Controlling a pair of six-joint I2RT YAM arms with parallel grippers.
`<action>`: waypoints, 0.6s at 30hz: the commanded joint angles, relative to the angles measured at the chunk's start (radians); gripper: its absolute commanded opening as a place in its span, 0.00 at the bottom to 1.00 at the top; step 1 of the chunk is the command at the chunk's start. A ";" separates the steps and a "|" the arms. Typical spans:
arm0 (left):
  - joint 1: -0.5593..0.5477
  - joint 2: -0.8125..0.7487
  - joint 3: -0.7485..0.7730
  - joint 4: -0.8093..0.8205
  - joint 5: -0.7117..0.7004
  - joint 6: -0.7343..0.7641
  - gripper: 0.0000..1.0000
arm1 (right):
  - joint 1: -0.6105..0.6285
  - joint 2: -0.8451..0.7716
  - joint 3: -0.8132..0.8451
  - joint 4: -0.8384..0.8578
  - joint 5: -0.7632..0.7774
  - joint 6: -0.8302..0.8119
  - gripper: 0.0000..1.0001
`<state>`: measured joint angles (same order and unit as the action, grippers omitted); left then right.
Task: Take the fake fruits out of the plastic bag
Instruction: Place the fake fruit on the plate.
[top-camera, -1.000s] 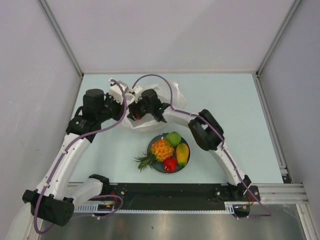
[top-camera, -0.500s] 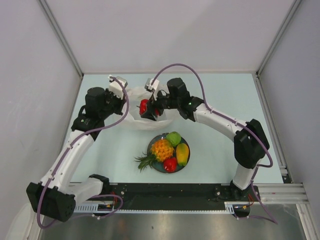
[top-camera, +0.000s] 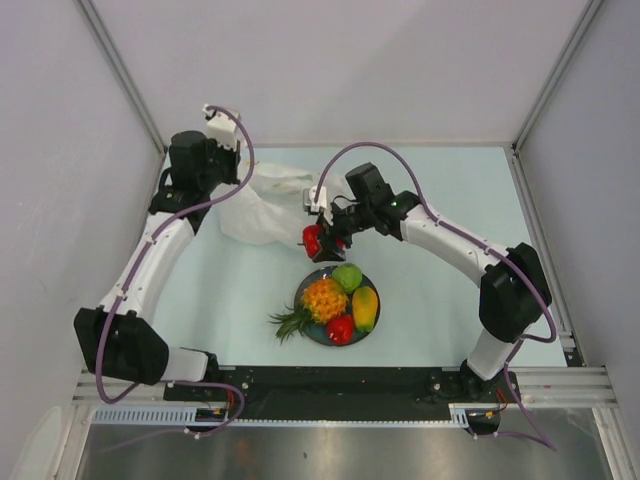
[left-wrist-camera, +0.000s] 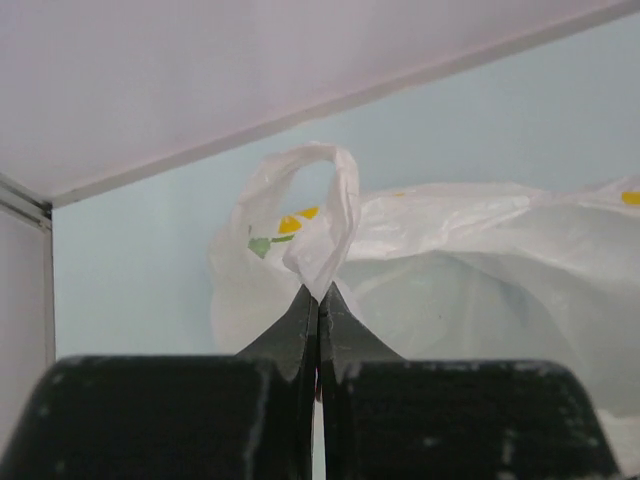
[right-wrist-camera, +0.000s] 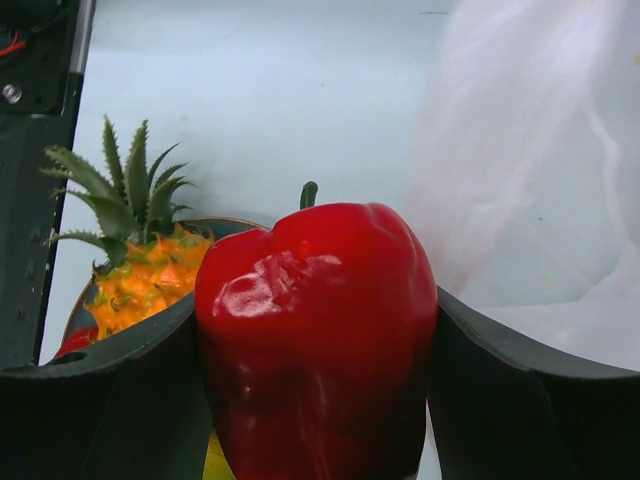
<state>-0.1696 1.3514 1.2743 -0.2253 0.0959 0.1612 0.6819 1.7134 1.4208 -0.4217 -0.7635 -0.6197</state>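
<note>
At the far left of the pale blue table (top-camera: 455, 200), the left gripper (top-camera: 240, 182) is seen fully closed, and a loop handle (left-wrist-camera: 325, 185) of the thin, crinkly, translucent white plastic bag (top-camera: 262, 205) is pinched between its dark fingertips (left-wrist-camera: 300, 315). The handle is held upright above the fingers in the left wrist view, and small yellow and green prints are shown on the film beside it. The rest of the bag is spread slack on the table to the right of that gripper, with its body lying between the two arms. Just right of the bag, a glossy red plastic pepper-shaped fruit (top-camera: 313, 238) with a short green stem is clamped by the right gripper (top-camera: 322, 238), one black finger being pressed against each side of it. This fruit is held outside the bag, above the table near the far edge of the dark blue-grey round plate (top-camera: 316, 336). On the plate are laid an orange-yellow plastic pineapple with a green leafy crown (top-camera: 325, 298), a small green round fruit (top-camera: 347, 277), a yellow mango-like fruit (top-camera: 365, 308) and another red fruit (top-camera: 340, 328), all touching one another.
</note>
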 joint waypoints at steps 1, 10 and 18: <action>0.008 0.075 0.183 0.066 -0.041 -0.037 0.00 | 0.044 -0.044 0.007 -0.091 -0.040 -0.198 0.35; 0.012 0.097 0.268 0.066 -0.009 -0.046 0.00 | 0.008 0.098 0.069 -0.083 -0.043 -0.129 0.35; 0.012 0.022 0.140 0.058 0.024 -0.061 0.00 | -0.012 0.251 0.184 -0.098 -0.074 -0.086 0.36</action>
<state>-0.1665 1.4376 1.4475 -0.1753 0.0914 0.1253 0.6704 1.9160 1.5105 -0.5140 -0.7944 -0.7315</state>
